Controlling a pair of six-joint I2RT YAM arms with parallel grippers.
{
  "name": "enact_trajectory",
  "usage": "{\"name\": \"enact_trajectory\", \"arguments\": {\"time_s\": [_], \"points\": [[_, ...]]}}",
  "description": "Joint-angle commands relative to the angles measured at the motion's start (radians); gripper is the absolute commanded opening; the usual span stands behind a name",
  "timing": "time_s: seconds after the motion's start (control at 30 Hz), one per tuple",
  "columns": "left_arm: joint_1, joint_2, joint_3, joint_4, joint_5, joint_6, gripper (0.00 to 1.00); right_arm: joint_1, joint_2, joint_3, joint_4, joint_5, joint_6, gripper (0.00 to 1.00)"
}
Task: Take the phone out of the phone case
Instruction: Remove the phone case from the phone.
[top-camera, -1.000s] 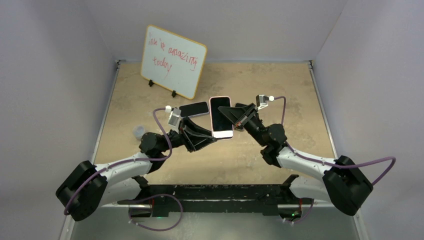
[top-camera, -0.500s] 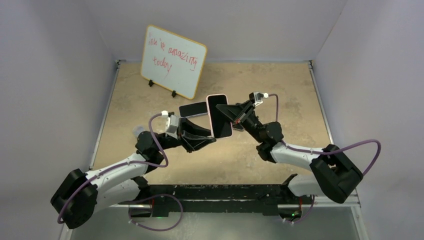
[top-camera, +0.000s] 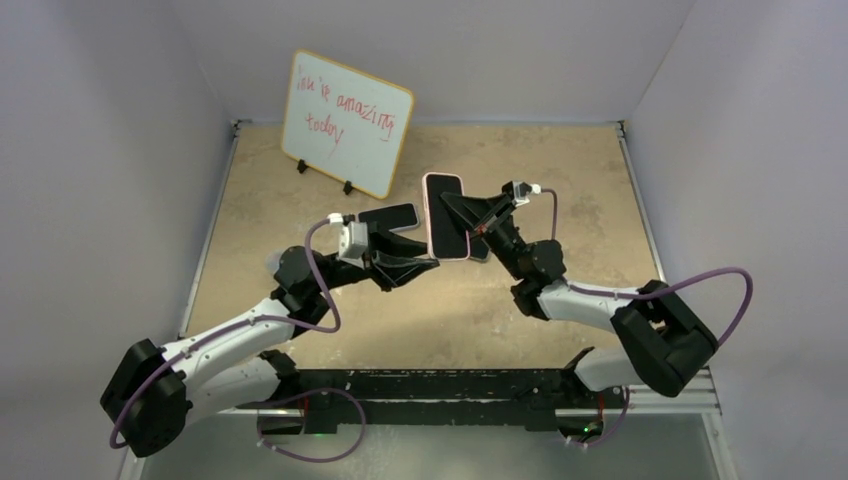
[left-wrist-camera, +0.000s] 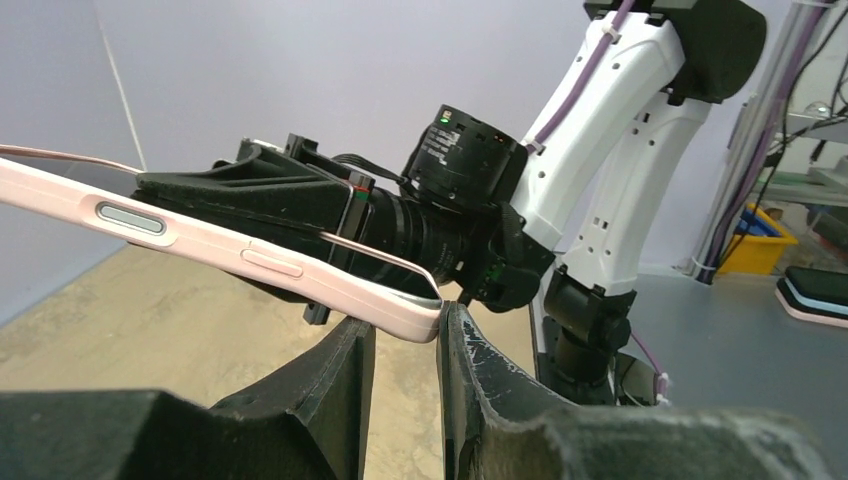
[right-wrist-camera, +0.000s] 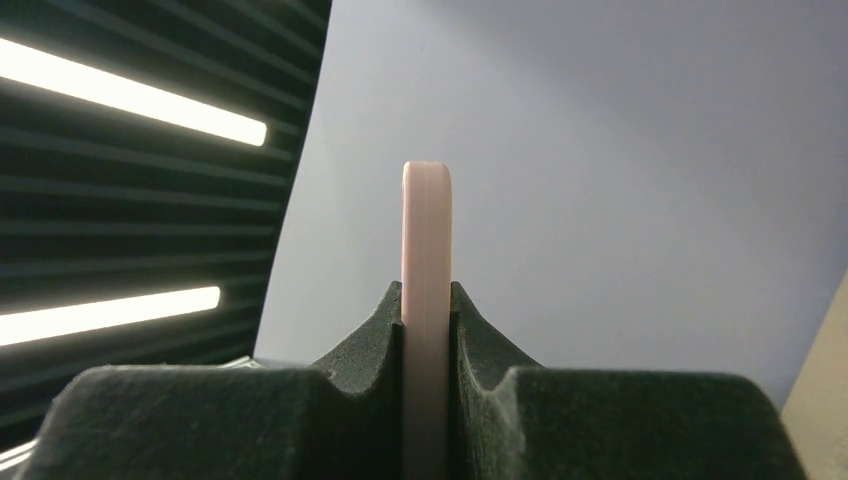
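**Phone case** (left-wrist-camera: 200, 235): pink, with the phone (top-camera: 446, 215) seated in it and the dark screen facing the overhead view. It is held up off the table (top-camera: 570, 170) over the middle, long axis running near to far.

**At the case's near-left corner:** the left gripper (left-wrist-camera: 408, 320). Its jaws are narrowly parted. The corner lies across one fingertip and butts against the other, not pinched between them.

**On the case's right long edge:** the right gripper (right-wrist-camera: 427, 290), clamped on it with fingers (right-wrist-camera: 380, 330) pressed to both faces.

**Just left of the case:** a second phone (top-camera: 388, 215), black, lying flat on the table.

**Beyond the case, to the left:** a whiteboard (top-camera: 345, 122) with red writing, standing on feet.

**Room:** table surface shows right of and beyond the case, up to the back and right walls. Both arms occupy the near side.
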Motion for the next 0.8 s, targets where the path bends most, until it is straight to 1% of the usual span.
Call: {"name": "enact_trajectory", "arguments": {"time_s": [0.0, 0.13, 0.2, 0.27, 0.33, 0.4, 0.47, 0.53, 0.63, 0.7, 0.77], "points": [[0.023, 0.071, 0.077, -0.159, -0.392, 0.132, 0.00, 0.133, 0.001, 0.058, 0.084, -0.216, 0.008, 0.00], [0.021, 0.085, 0.087, -0.224, -0.464, 0.106, 0.00, 0.138, -0.007, 0.079, 0.086, -0.230, -0.005, 0.00], [0.022, 0.093, 0.083, -0.239, -0.468, 0.091, 0.00, 0.136, -0.011, 0.088, 0.071, -0.242, -0.023, 0.00], [0.023, 0.094, 0.072, -0.244, -0.439, 0.069, 0.00, 0.132, -0.016, 0.094, 0.042, -0.269, -0.045, 0.00], [0.023, 0.085, 0.053, -0.240, -0.389, 0.042, 0.09, 0.113, -0.032, 0.093, -0.020, -0.264, -0.090, 0.00], [0.023, 0.064, 0.027, -0.225, -0.342, 0.008, 0.23, 0.084, -0.040, 0.094, -0.063, -0.273, -0.136, 0.00], [0.022, 0.041, 0.006, -0.234, -0.298, -0.015, 0.37, 0.053, -0.040, 0.093, -0.074, -0.290, -0.164, 0.00], [0.024, 0.010, -0.010, -0.246, -0.277, -0.042, 0.46, 0.018, -0.040, 0.093, -0.074, -0.313, -0.175, 0.00], [0.027, -0.039, -0.042, -0.245, -0.273, -0.087, 0.55, -0.024, -0.039, 0.104, -0.079, -0.355, -0.191, 0.00], [0.035, -0.075, -0.060, -0.241, -0.270, -0.126, 0.59, -0.038, -0.036, 0.111, -0.081, -0.379, -0.196, 0.00], [0.060, -0.101, -0.068, -0.243, -0.258, -0.162, 0.61, -0.051, -0.033, 0.115, -0.079, -0.404, -0.197, 0.00]]}}
